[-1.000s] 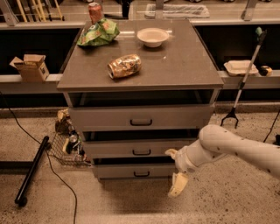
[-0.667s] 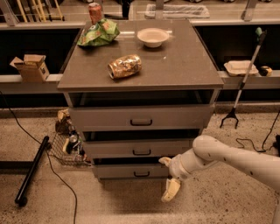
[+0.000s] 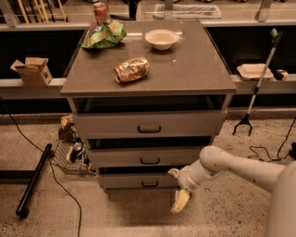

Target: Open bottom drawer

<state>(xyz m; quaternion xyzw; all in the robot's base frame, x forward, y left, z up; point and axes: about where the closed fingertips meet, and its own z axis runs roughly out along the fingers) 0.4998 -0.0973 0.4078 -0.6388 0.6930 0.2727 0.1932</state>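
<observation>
The bottom drawer (image 3: 134, 181) is the lowest grey front of the cabinet, with a small dark bar handle (image 3: 149, 184). It sits about flush with the cabinet. My gripper (image 3: 174, 191) is low, in front of the drawer's right end, just right of the handle. Its fingers are spread apart, one fingertip (image 3: 173, 172) up by the drawer's top edge and the other fingertip (image 3: 179, 203) down near the floor. It holds nothing. My white arm (image 3: 236, 166) reaches in from the right. The middle drawer (image 3: 148, 156) and the top drawer (image 3: 148, 124) are above.
On the cabinet top (image 3: 194, 69) lie a crumpled can (image 3: 132, 69), a green bag (image 3: 104, 34), a red can (image 3: 100, 12) and a bowl (image 3: 161, 39). A wire basket (image 3: 71, 155), a black pole (image 3: 33, 180) and a cable lie left. A grabber tool (image 3: 256, 88) leans right.
My gripper has moved left and down in front of the bottom drawer's right end. The drawers have not moved.
</observation>
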